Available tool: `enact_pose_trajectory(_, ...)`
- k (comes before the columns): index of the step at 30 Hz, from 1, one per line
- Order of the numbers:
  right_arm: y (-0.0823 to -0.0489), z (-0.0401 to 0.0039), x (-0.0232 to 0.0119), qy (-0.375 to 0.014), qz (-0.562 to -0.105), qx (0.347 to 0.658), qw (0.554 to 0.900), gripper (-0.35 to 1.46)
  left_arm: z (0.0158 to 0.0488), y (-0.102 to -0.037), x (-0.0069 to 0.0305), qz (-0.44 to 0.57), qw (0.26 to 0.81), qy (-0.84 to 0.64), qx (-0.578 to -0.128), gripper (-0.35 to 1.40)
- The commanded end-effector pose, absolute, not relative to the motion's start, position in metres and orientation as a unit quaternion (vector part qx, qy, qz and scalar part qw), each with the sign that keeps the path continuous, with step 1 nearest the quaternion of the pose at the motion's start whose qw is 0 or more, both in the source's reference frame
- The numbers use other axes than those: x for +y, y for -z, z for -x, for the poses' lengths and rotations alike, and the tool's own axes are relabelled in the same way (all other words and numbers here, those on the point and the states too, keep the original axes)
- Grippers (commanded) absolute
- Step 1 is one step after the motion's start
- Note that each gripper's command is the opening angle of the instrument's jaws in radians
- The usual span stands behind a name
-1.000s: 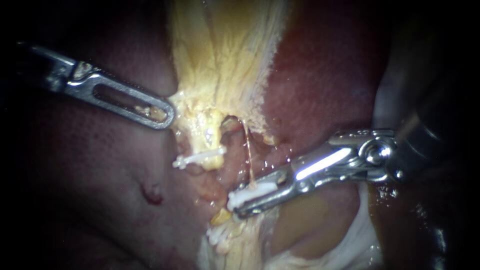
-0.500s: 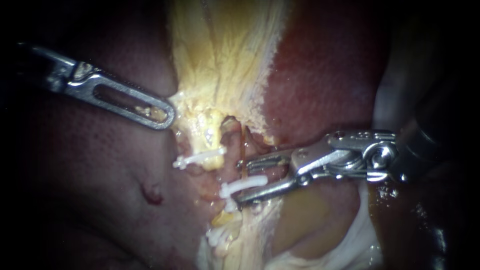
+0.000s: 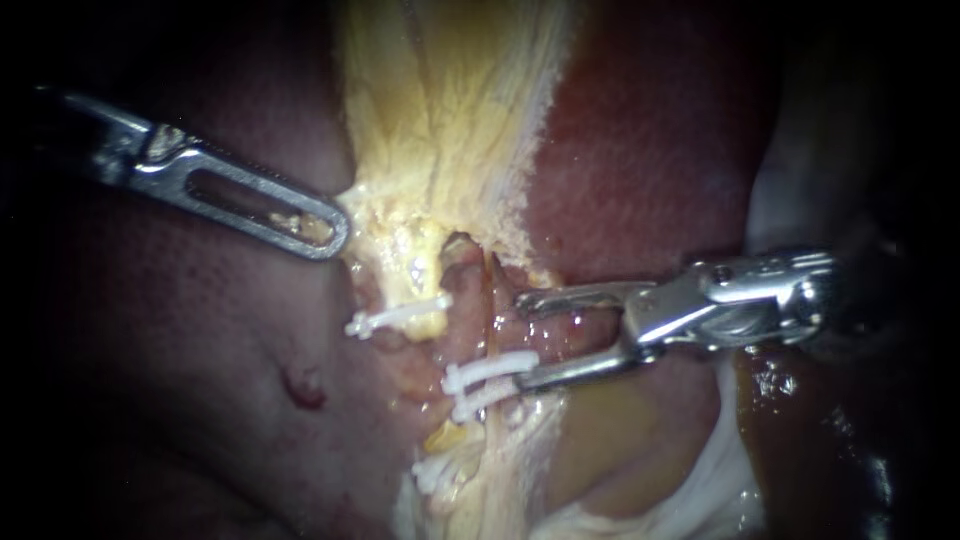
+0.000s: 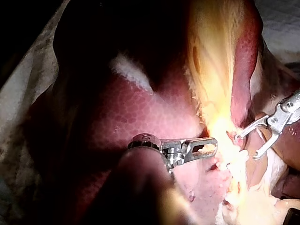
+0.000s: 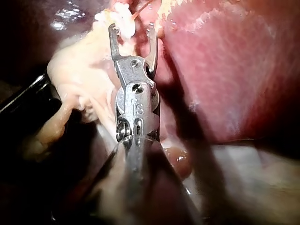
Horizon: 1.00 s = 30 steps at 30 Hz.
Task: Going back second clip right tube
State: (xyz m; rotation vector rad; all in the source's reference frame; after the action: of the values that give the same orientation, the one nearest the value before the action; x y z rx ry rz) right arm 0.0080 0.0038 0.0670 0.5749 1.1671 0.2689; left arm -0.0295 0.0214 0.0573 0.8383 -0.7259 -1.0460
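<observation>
Liver (image 3: 650, 150) lies behind; the pincer of the right instrument (image 3: 520, 340) has been opened and drawn back, the clip (image 3: 490, 367) left on the right tube (image 3: 491, 315), so withdrawal is judged under way; the left instrument (image 3: 335, 228) is kept clamped on the gallbladder (image 3: 450, 120).

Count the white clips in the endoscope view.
4 white plastic clips: one near the left instrument, two stacked beside the right instrument, one lowest, half buried; others possibly hidden.
</observation>
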Motion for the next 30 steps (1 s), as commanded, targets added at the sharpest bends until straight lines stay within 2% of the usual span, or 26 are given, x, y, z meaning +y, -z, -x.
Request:
enact_pose_trajectory(1, -0.0665, -0.0076, 0.0041, -0.118, -0.260, 0.544, 0.789, 0.50, 0.0296, -0.0573, 0.0214, -0.380, 0.723, 0.474, -0.329, -0.35)
enact_pose_trajectory(10, -0.0635, -0.0047, 0.0064, -0.093, -0.224, 0.553, 0.797, 0.50, 0.0299, -0.0577, 0.0210, -0.377, 0.724, 0.474, -0.329, -0.35)
enact_pose_trajectory(30, -0.0629, -0.0037, 0.0062, -0.088, -0.221, 0.554, 0.798, 0.50, 0.0355, -0.0640, 0.0196, -0.383, 0.728, 0.464, -0.329, -0.35)
